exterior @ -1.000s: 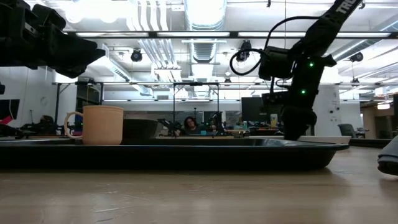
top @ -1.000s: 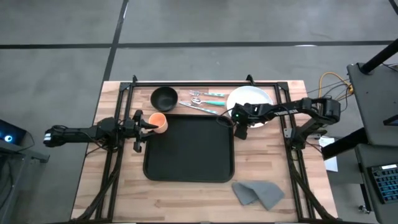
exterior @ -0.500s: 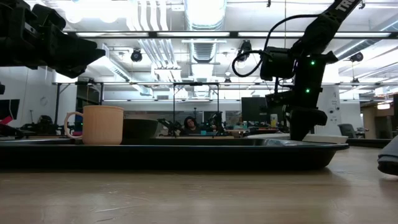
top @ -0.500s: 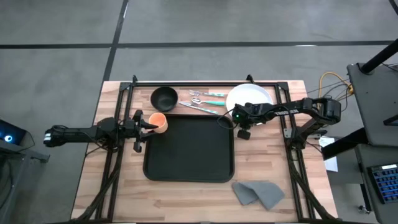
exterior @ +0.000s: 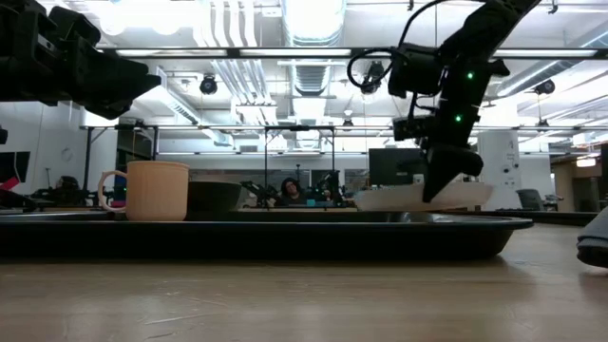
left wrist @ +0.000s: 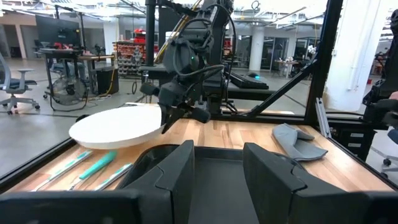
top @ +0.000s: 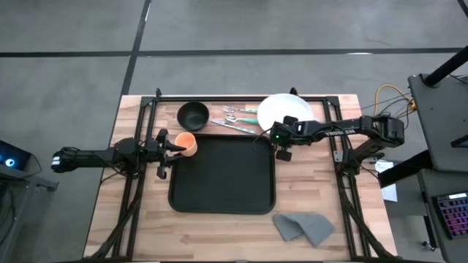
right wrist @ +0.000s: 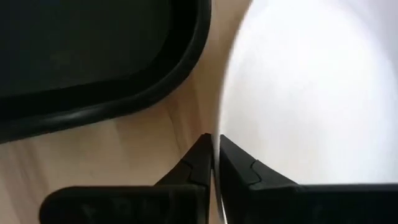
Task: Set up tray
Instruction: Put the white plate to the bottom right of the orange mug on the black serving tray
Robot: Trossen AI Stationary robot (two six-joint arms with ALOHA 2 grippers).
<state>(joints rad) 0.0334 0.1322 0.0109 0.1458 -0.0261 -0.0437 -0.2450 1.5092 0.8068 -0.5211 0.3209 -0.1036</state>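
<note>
Right gripper (top: 281, 143), frame centre-right, clamps the plate (top: 287, 109) rim; plate hangs lifted. Advise level carry onto tray (top: 221, 175), lowering gently. Left gripper (top: 167, 145) waits, jaws apart.

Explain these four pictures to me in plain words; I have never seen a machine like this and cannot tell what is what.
It is a robot with two dark arms at a wooden table, each ending in a two-finger gripper. One picture looks straight down, one looks level across the tabletop, and two come from cameras on the arms' wrists.

On the table lie a large black tray, an orange cup at the tray's corner, a small black bowl, some cutlery and a grey cloth.

The right gripper is shut on the rim of the white plate; in the level view the plate hangs off the table, beside the tray. The left gripper waits open by the cup, holding nothing.
</note>
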